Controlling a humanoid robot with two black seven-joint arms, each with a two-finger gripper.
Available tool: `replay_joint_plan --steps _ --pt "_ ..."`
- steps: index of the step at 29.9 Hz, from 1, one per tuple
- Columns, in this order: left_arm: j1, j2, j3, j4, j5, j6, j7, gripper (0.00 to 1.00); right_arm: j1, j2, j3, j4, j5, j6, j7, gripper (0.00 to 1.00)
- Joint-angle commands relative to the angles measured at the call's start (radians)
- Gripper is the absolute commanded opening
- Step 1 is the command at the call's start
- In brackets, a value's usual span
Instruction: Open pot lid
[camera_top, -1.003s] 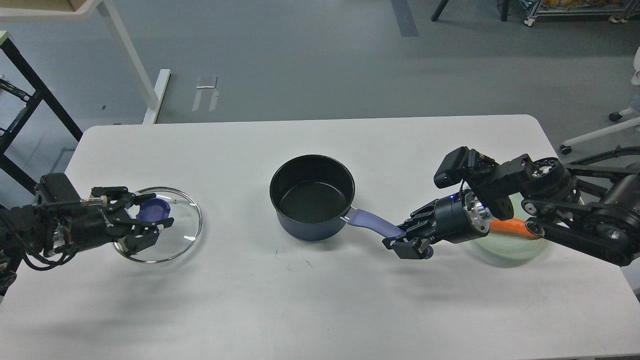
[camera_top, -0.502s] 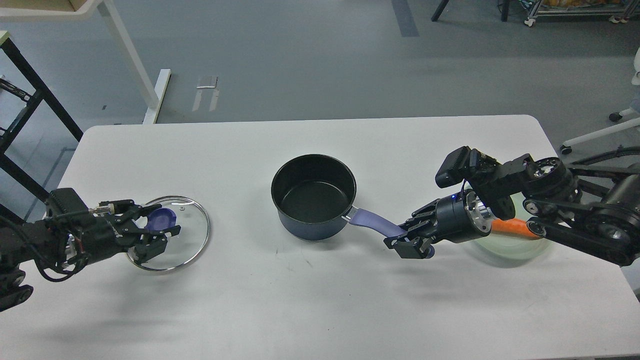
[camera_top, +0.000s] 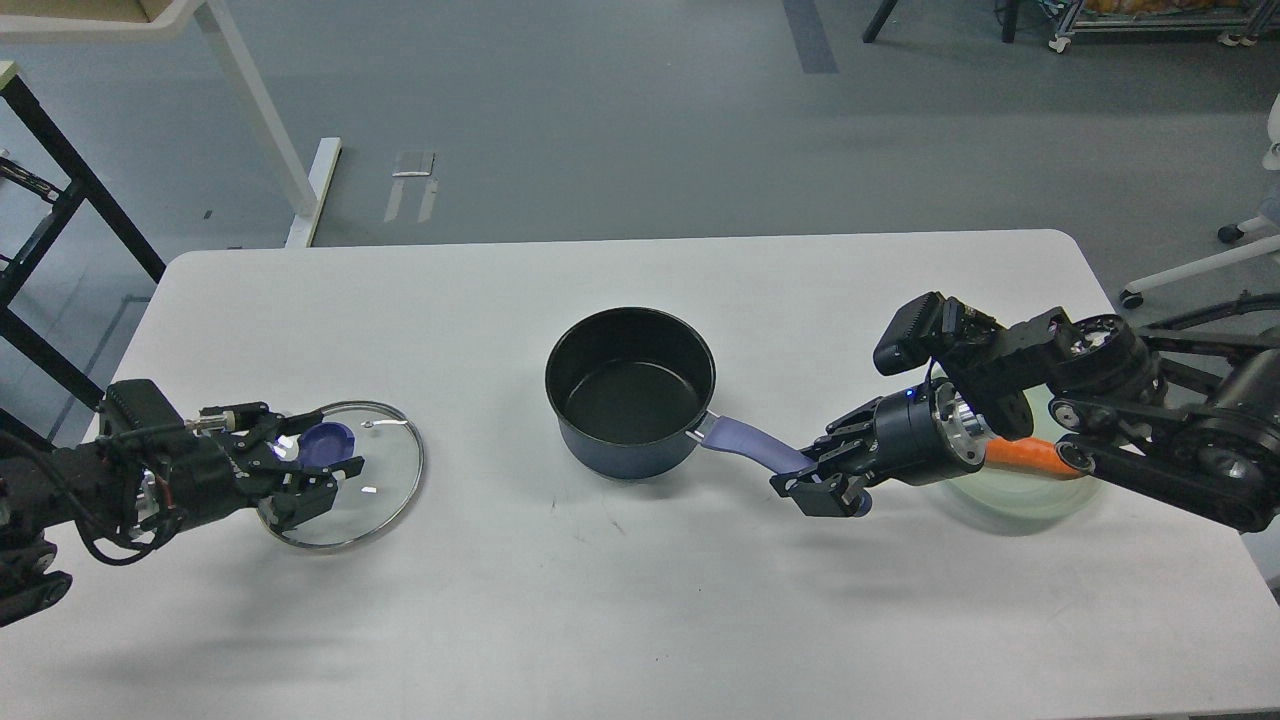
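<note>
The dark blue pot (camera_top: 630, 395) stands open and empty at the table's middle, its purple handle (camera_top: 745, 443) pointing right. The glass lid (camera_top: 385, 480) with a blue knob (camera_top: 330, 440) is off the pot, at the table's left. My left gripper (camera_top: 318, 455) is opening around the knob; I cannot tell whether the lid rests on the table or hangs just above it. My right gripper (camera_top: 815, 478) is shut on the far end of the pot handle.
A pale green glass plate (camera_top: 1020, 500) with an orange carrot (camera_top: 1020, 455) sits under my right forearm at the right. The white table (camera_top: 640, 600) ends close to the left arm. A chair base and table legs stand on the floor beyond.
My left gripper has carried the lid toward me and a little right. The pot has shifted slightly right with the right gripper.
</note>
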Motion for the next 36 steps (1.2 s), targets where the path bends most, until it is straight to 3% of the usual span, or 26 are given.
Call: replay_joint_plan --steps 1,6,10,16,24,26,33,36 --pt "-0.007 0.006 -0.006 -0.011 -0.038 -0.004 0.0 0.95 0.0 0.0 0.001 0.0 0.0 0.0 0.0 0.28" --pt "-0.038 0.049 -0.015 -0.086 -0.24 -0.05 0.0 0.97 0.0 -0.002 0.001 0.0 0.0 0.0 0.0 0.28" --pt "-0.128 0.08 -0.047 -0.134 -0.521 -0.246 0.0 0.97 0.0 -0.006 0.001 0.0 0.0 0.0 0.0 0.28" --pt "-0.139 0.067 -0.222 -0.117 -1.085 -0.493 0.0 0.98 0.0 -0.008 0.001 0.0 0.0 0.0 0.0 0.3" --pt "-0.143 0.066 -0.245 -0.105 -1.32 -0.535 0.0 0.99 0.0 -0.02 0.001 0.003 0.001 0.002 0.0 0.75" --pt "-0.145 0.058 -0.257 -0.101 -1.356 -0.559 0.0 0.99 0.0 -0.029 0.001 0.015 0.001 0.002 0.0 0.94" --pt "-0.143 -0.006 -0.332 -0.014 -1.549 -0.714 0.0 0.99 0.002 -0.112 0.021 0.097 0.003 0.003 0.0 0.98" --pt "-0.143 -0.023 -0.354 0.014 -1.618 -0.722 0.047 0.99 0.002 -0.178 0.09 0.129 0.017 0.0 0.0 0.98"
